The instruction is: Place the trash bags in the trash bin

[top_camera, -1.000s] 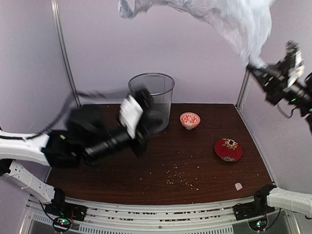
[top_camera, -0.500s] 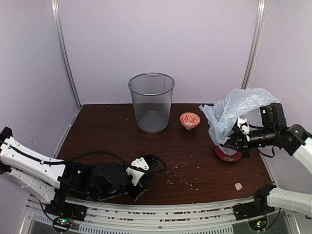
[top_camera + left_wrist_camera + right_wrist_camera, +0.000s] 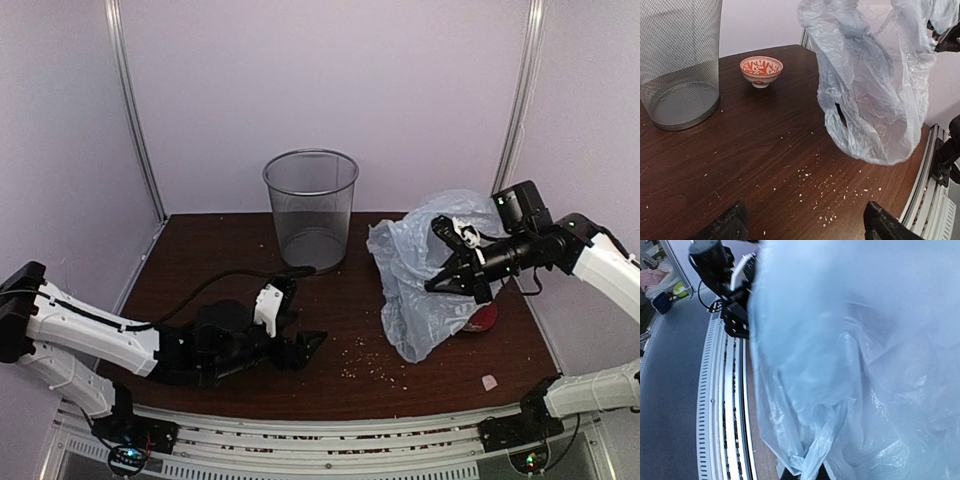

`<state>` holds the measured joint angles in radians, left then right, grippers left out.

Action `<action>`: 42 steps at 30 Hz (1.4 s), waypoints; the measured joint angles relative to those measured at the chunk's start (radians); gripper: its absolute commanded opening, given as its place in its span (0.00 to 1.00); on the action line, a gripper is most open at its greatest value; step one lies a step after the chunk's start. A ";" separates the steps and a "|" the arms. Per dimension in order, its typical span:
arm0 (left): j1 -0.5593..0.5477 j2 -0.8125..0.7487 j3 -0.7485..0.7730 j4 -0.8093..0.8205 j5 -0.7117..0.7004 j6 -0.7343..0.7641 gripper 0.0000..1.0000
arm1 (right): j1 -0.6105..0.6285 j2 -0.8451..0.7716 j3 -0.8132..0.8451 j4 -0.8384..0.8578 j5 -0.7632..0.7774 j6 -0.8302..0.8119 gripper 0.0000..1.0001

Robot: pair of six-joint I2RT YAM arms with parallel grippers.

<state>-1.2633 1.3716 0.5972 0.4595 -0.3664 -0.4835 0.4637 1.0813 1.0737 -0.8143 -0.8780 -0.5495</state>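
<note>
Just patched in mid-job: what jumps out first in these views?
The big crumpled pale plastic bag hangs from the right end effector over the right side of the table. Well apart, at the back, the wire bin stands empty. The left end effector lies open, low near the front edge.

The round grey wire-mesh bin (image 3: 680, 60) gets chopped by the top and left edges in the left wrist view, so its rim is out of frame. The left gripper (image 3: 802, 226) shows only two dark tips at the bottom edge there. From above, the thin pale blue-grey plastic bag (image 3: 425, 290) covers most of the flat red round dish (image 3: 484, 318), leaving just a sliver. The right wrist view is mostly bag, smeary near the lens. The right gripper (image 3: 801, 474) is cut off at the bottom where the plastic bunches in. The pale specks (image 3: 375, 365) on the dark wooden table (image 3: 220, 260) are too small to tell what they are.
</note>
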 measured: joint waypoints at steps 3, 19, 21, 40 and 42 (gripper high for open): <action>0.051 0.087 -0.016 0.134 0.082 -0.011 0.88 | 0.028 0.086 0.087 -0.008 -0.047 0.005 0.00; 0.242 0.378 -0.021 0.523 0.436 -0.203 0.86 | 0.060 0.156 0.156 -0.106 -0.077 -0.024 0.00; 0.236 0.386 -0.041 0.539 0.484 -0.259 0.85 | 0.060 0.143 0.143 -0.099 -0.063 -0.015 0.00; 0.154 0.612 -0.029 0.672 0.507 -0.549 0.77 | 0.062 0.121 0.141 0.251 0.026 0.289 0.00; 0.162 0.624 -0.029 0.698 0.492 -0.563 0.75 | 0.062 0.118 0.146 0.250 0.015 0.293 0.00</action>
<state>-1.1011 1.9957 0.5686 1.1576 0.1257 -1.0466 0.5259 1.1992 1.2201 -0.5644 -0.8631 -0.2569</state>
